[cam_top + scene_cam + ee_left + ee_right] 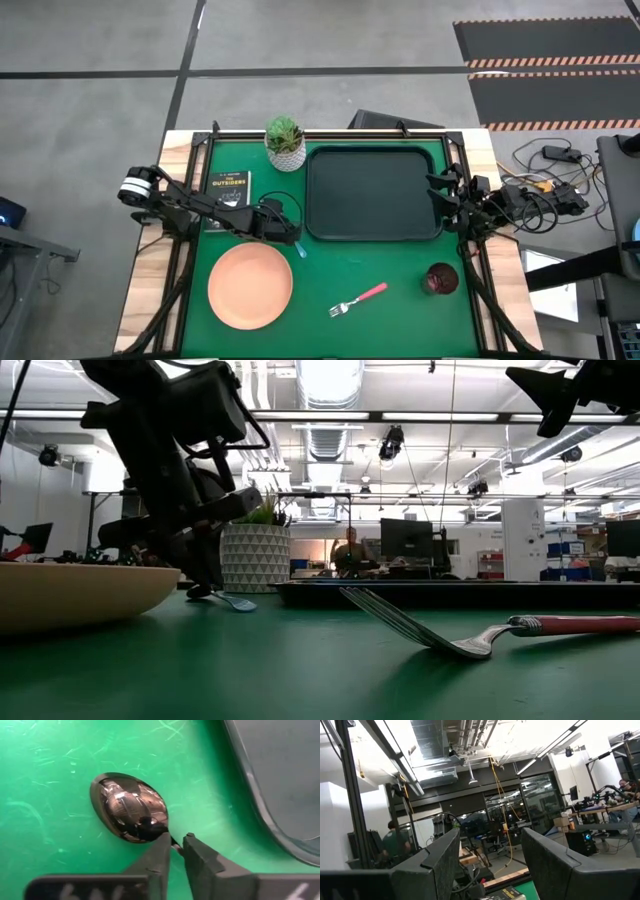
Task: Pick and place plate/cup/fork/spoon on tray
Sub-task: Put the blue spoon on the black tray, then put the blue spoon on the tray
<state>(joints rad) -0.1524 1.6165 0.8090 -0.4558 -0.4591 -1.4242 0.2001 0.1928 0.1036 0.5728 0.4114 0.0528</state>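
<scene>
Metal-bowled, light, slick spoon (131, 809), frame centre: left end effector (176, 844) pinches its thin neck, the sensible grip.

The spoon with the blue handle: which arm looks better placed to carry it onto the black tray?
The left. Its gripper is pinched on the spoon at the neck, just beside the tray. The right gripper waits open at the tray's far right edge, raised and pointing into the room.
</scene>
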